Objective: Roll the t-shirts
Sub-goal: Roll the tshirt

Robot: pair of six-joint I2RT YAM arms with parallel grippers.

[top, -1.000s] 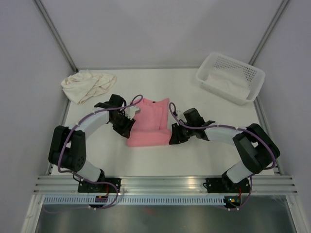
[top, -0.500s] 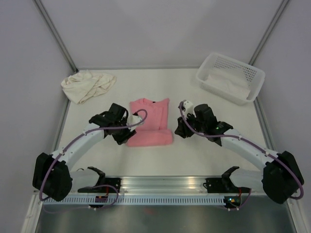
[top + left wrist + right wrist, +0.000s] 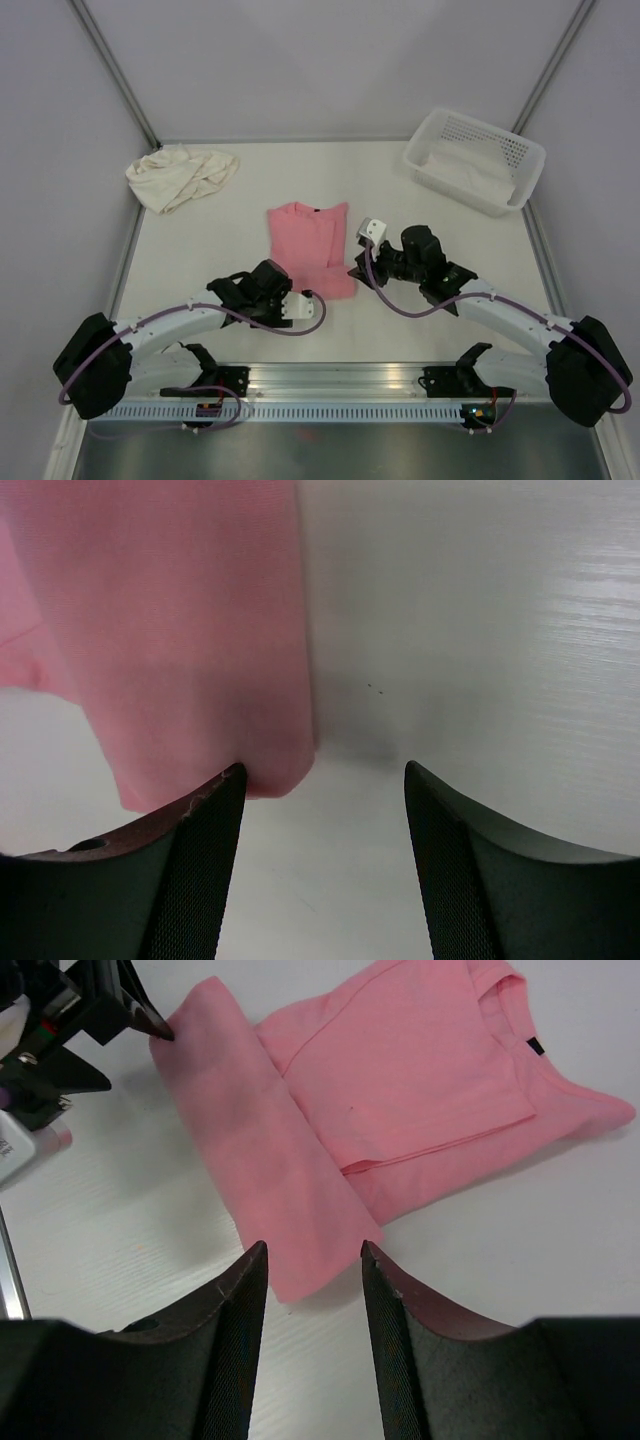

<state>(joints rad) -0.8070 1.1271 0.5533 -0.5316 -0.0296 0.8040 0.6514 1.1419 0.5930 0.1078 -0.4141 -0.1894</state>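
Two hands, left hand (image 3: pixel 322 775) and right hand (image 3: pixel 313 1250), gape empty beside pink t-shirt (image 3: pixel 305 235).

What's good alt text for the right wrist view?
A folded salmon pink t-shirt lies on the table, its hem end rolled over. The open right gripper is at one end of the roll, the left gripper at the other.

The left tool (image 3: pixel 322 780) is opening wide and coming down low at the near rolled end of the pink t-shirt (image 3: pixel 308 240). The right tool (image 3: pixel 310 1255) is loosening and drawing away from that roll.
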